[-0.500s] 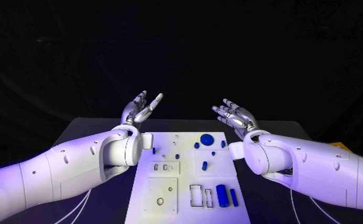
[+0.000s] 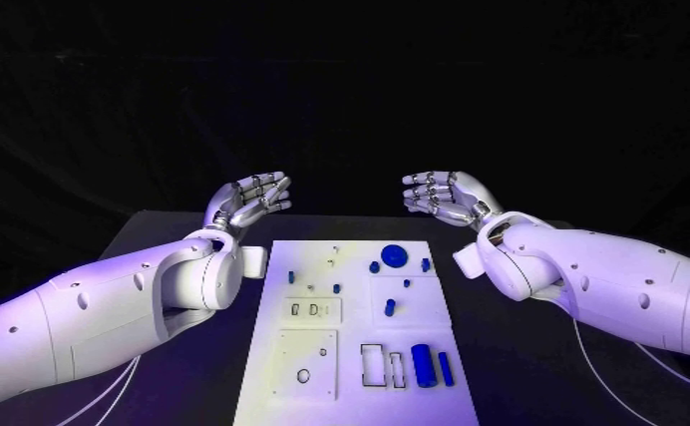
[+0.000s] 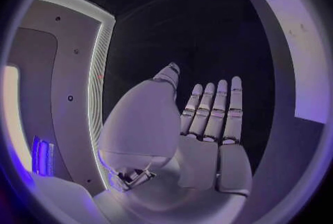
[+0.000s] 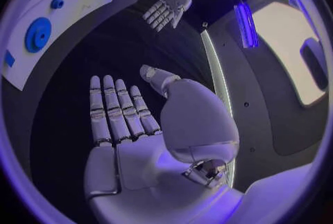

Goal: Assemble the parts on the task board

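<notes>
Hovering with fingers spread and holding nothing: left robot hand point(image 2: 247, 200) and right robot hand point(image 2: 448, 195), the task board point(image 2: 360, 346) lying between and below them, blue parts point(image 2: 422, 366) seemingly waiting untouched.

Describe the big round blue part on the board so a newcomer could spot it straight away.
Start at the white task board in the middle of the black table, between the two arms. Go to its far end, right of centre: the round blue disc lies there. It is the widest, roundest blue piece; the blue parts beside it are much smaller, and the blue pieces at the near end are long and narrow.
</notes>
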